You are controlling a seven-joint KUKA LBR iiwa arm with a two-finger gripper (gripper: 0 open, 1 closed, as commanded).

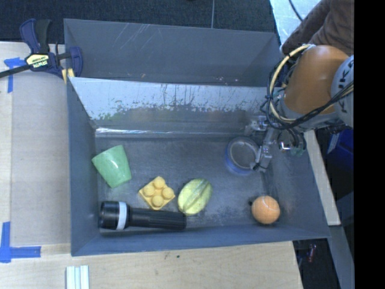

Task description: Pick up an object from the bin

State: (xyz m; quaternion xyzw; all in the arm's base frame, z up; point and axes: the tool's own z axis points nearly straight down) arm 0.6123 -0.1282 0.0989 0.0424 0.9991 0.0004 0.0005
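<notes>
Bin (180,110) layout, front edge to back.

Front row: black flashlight (141,217) lying flat along the front wall at 7 o'clock. Orange ball (265,210) at 5 o'clock, on its own. Just behind the flashlight are a yellow knobbed block (157,192) and a yellow-green oval fruit (194,196), close together at about 6 o'clock.

Mid row: green cup (112,165) tipped over at 9 o'clock, close behind the flashlight and the yellow block.

Back right, about 3 o'clock: a low blue cup (239,157), mouth up. The pincer (261,163) is down at the cup's 3 o'clock rim. Can't tell if it's open or closed, or whether it's touching the rim or just beside it. Nothing visibly gripped.

My read: the blue cup is the pick candidate, grasp not made yet.

To do this step well:
- Go for a rim pinch, one side inside the wall and one outside. The cup looks too wide to span across.
- Line up square to the rim before closing. An off-centre bite could tip or skate the cup across the floor.
- Come down low enough for solid wall contact, but stop short of the bin floor.
- The right wall is near at 3 o'clock, so watch wrist and cable clearance.
- Lift straight up. The ball at 5 o'clock is the nearest neighbour, and it looks clear of a vertical path.
</notes>
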